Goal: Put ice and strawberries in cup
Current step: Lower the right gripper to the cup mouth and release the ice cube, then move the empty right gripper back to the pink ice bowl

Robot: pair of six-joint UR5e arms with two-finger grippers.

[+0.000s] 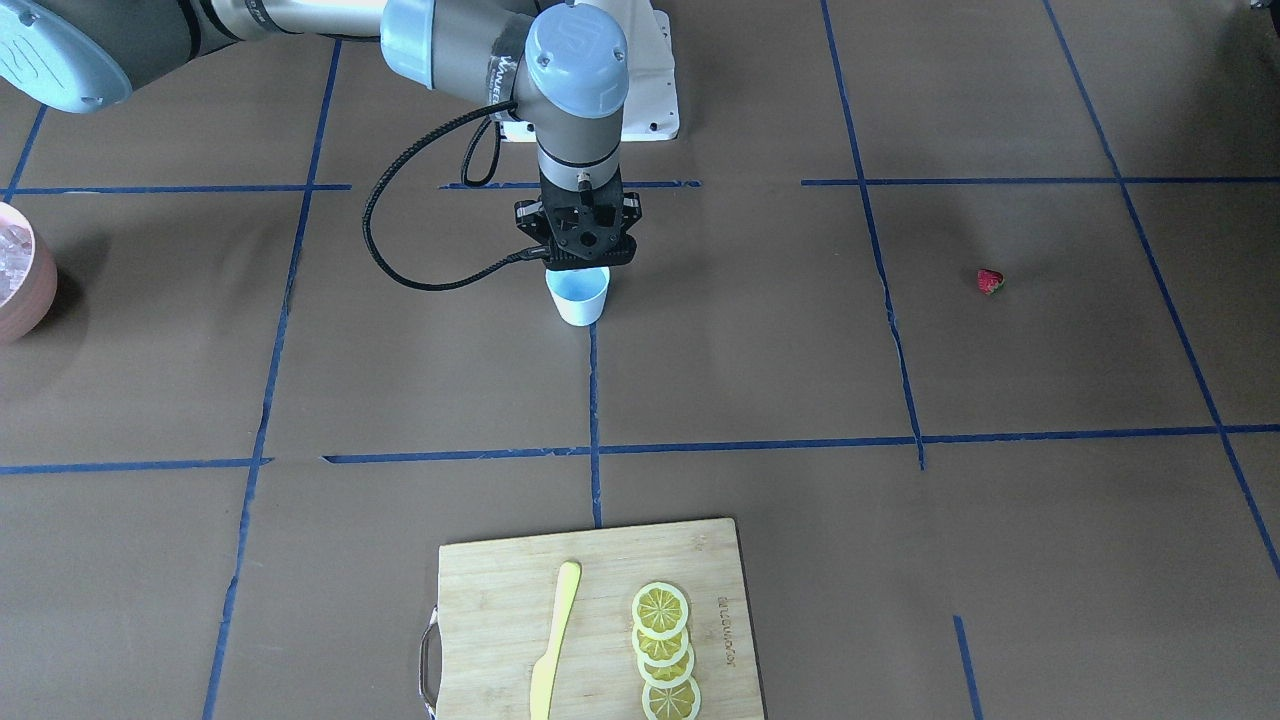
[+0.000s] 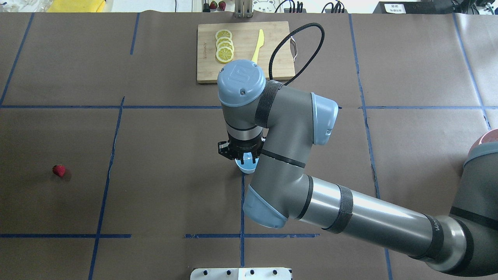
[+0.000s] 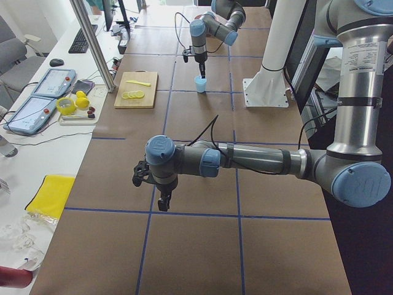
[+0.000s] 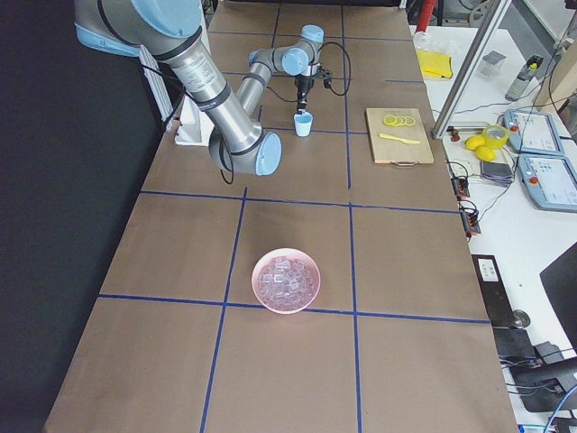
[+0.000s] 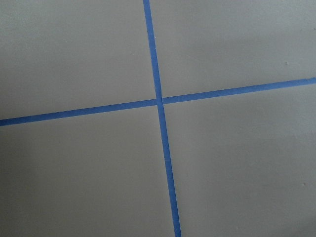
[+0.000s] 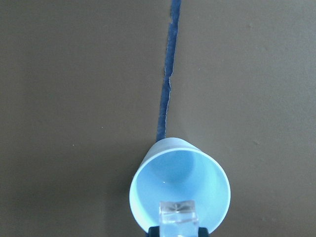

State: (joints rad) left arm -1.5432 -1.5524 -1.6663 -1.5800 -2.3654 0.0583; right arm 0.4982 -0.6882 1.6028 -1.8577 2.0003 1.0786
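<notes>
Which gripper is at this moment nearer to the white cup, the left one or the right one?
Right. The right gripper hangs directly over the cup, an ice cube between its jaws. The left gripper hangs far away, toward the table's left end.

Pink bowl half out of view

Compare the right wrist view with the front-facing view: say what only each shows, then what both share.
Right wrist only: an ice cube held in the jaws over the cup mouth. Front-facing only: the strawberry, the board with lemon slices and knife, the pink bowl at the edge, and the right arm. Both: the cup and the blue tape line leading to it.
</notes>
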